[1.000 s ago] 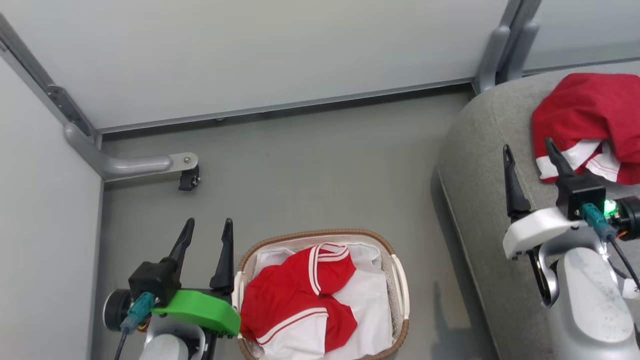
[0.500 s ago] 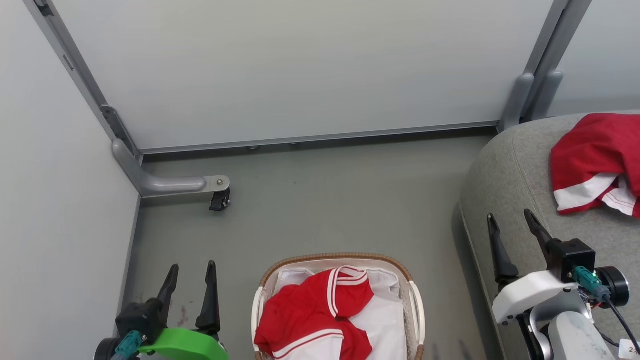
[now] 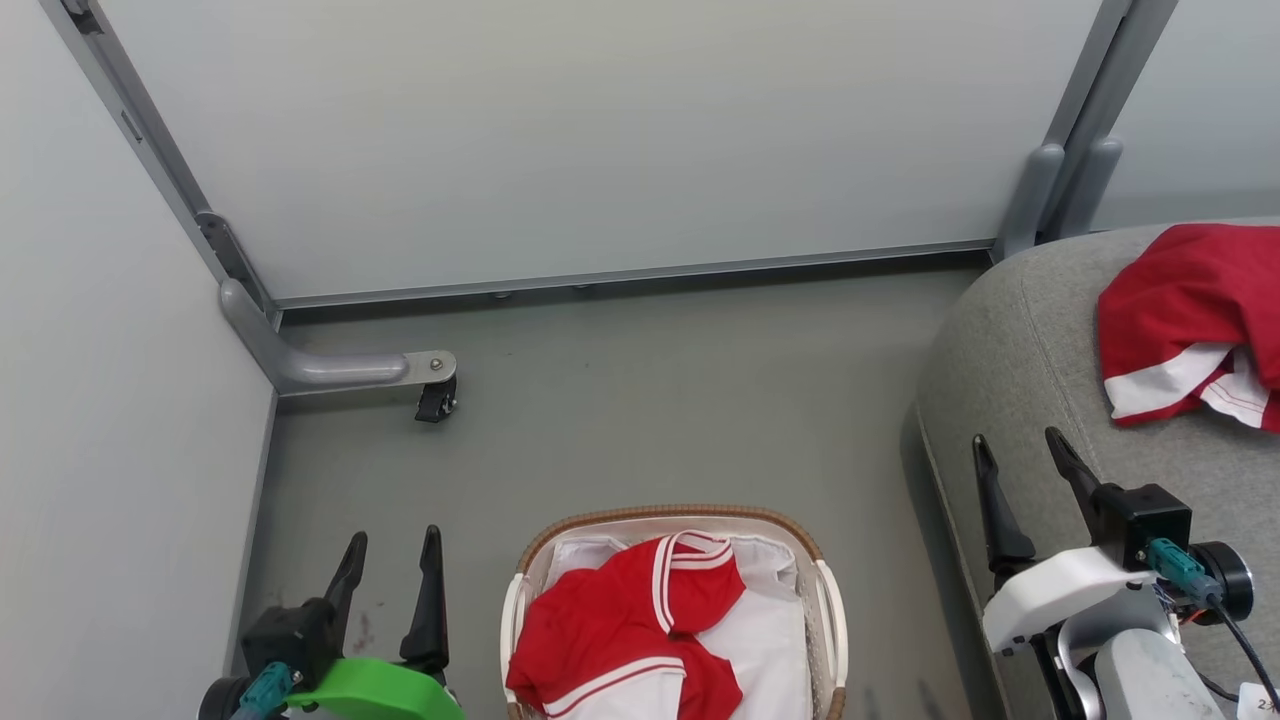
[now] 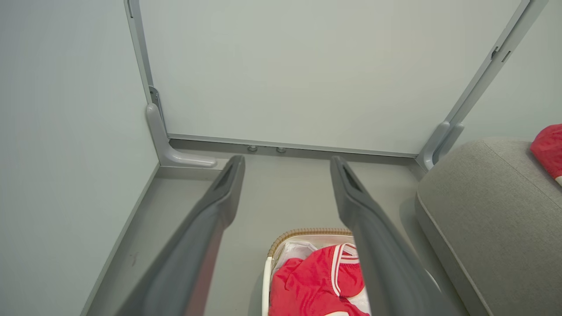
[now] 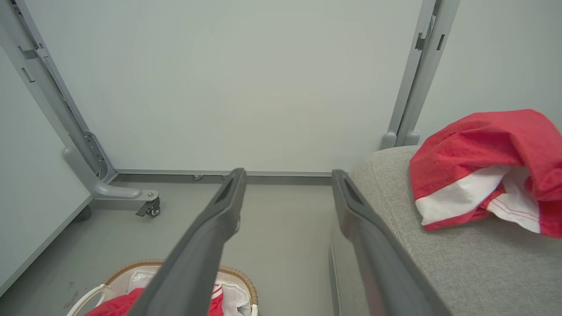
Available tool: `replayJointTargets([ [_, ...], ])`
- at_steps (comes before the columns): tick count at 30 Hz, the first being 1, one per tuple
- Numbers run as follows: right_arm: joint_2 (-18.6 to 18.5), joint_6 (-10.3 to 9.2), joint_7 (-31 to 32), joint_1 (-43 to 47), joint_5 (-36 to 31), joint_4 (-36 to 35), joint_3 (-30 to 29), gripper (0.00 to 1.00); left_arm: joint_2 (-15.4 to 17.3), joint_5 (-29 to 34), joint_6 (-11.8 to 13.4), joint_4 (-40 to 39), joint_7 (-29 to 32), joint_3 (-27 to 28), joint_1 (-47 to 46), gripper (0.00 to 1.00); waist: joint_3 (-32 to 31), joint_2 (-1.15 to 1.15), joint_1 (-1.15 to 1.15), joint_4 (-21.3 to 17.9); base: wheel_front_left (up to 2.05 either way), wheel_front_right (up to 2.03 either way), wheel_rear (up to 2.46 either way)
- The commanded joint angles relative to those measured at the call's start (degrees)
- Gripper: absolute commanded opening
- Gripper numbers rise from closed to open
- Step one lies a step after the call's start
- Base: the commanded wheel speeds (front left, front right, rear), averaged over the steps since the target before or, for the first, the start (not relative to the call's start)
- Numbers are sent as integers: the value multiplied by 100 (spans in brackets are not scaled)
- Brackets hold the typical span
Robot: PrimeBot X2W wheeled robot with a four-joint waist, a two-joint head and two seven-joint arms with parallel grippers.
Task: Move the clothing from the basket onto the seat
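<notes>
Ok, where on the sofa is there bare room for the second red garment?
Bare grey cushion lies between the sofa's rounded corner and the red garment lying on it, ahead of the open right tool. The sofa's right side is crowded by that garment. The floor between basket and wall is bare too.

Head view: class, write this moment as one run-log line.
left claw open | right claw open | one garment on sofa | other garment in basket
</notes>
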Motion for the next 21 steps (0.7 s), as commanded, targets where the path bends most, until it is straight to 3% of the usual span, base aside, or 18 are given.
replayJointTargets([
  [1, -23, -8, -2, 40, 35, 17, 9, 100, 4, -22, -15, 21, -3, -9, -17, 100, 4, 0, 0, 2, 0, 0, 0],
  [21, -22, -8, -2, -47, 95, -10, 59, 100, 4, 31, -23, 45, -3, -175, -223, 100, 160, 0, 0, 42, 0, 0, 0],
])
